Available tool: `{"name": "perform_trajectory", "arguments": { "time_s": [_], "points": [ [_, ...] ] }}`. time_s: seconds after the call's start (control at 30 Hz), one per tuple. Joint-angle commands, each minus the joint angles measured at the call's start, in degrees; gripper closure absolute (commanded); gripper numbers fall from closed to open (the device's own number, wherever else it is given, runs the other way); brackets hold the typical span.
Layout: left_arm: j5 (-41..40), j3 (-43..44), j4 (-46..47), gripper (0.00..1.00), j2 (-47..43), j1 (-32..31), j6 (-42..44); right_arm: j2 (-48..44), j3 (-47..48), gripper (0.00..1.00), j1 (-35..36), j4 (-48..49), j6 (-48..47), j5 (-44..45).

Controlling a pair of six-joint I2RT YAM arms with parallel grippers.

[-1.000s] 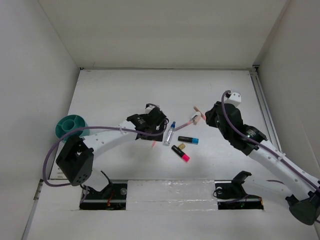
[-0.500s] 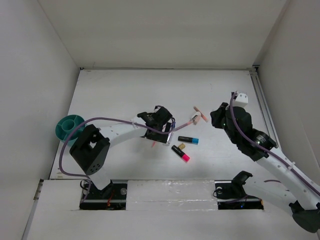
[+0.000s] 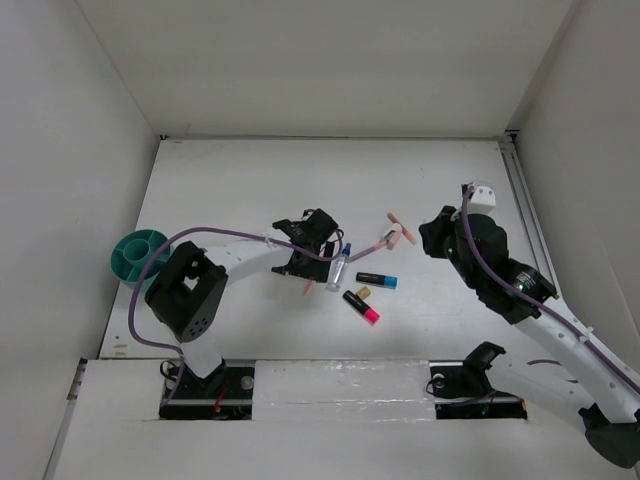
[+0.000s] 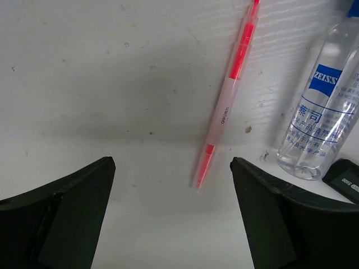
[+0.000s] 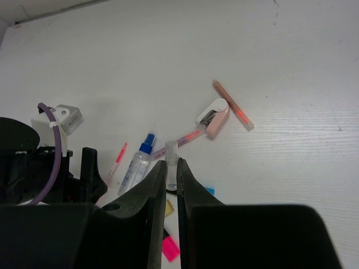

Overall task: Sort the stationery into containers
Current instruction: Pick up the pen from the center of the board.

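The left gripper (image 4: 172, 165) is hanging low over the worktop (image 3: 230, 190) with its jaws standing wide apart and nothing between them. The thin pink pen (image 4: 227, 106) is lying flat just ahead of it, slanting away and to the right, its near tip sitting just ahead of the gap between the two fingers, closer to the right one. It is not touching either finger. Beside the right finger, a clear blue-capped bottle (image 4: 320, 120) with a blue label is lying on the worktop. The corner of a black marker is showing at the edge of that view, close against this finger.

In the overhead view, the black marker with the blue end (image 3: 377, 280), the black marker with the pink end (image 3: 361, 307) and the tan bit (image 3: 364, 292) are lying to the right of this gripper. The teal organizer (image 3: 128, 262) is standing well apart, far back along the left arm near its base.

The right gripper (image 5: 172, 166) is hovering above the worktop with its jaws pressed together. A small clear tube (image 5: 171, 150) is poking out from between its tips, apparently pinched there. A pale pink pen (image 5: 188, 136) and a pink-and-white piece (image 5: 213, 117) are lying beyond it.
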Motion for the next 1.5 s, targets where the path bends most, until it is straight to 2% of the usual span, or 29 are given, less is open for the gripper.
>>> {"name": "perform_trajectory", "arguments": {
  "time_s": [0.0,0.33,0.5,0.53,0.6,1.07,1.2,1.23,1.47],
  "points": [
    [0.04,0.83,-0.20,0.18,0.12,0.22,0.17,-0.86,1.37,1.00,-0.45,2.24,-0.96,-0.91],
    [-1.02,1.36,-0.72,0.25,3.91,0.22,-0.88,-1.39,1.37,1.00,-0.45,2.85,-1.49,-0.91],
    [-1.63,1.36,-1.25,0.32,5.05,0.22,-1.41,-1.39,1.89,1.00,-0.45,2.85,-2.01,-0.39],
    [-1.63,1.36,-1.25,0.38,5.05,0.22,-1.42,-1.39,1.89,1.00,-0.45,2.85,-2.01,-0.38],
    [-1.63,1.36,-1.25,0.41,5.58,0.22,-1.42,-1.39,1.89,1.00,-0.45,2.33,-2.01,-0.38],
    [-0.05,2.41,-0.64,0.46,7.68,0.22,-1.42,-0.33,2.42,1.00,-0.45,2.85,-2.54,-0.90],
    [0.48,3.03,-0.64,0.54,8.83,0.22,-0.89,-0.33,2.94,1.00,-0.45,2.85,-3.06,-0.91],
    [0.48,3.03,-0.64,0.60,8.83,0.22,-0.89,-0.33,2.95,1.00,-0.45,2.85,-3.07,-0.91],
    [0.48,3.03,-0.64,0.81,9.97,0.22,-1.59,-0.86,2.34,1.00,-0.45,2.85,-3.07,-0.99]
  ]
}}
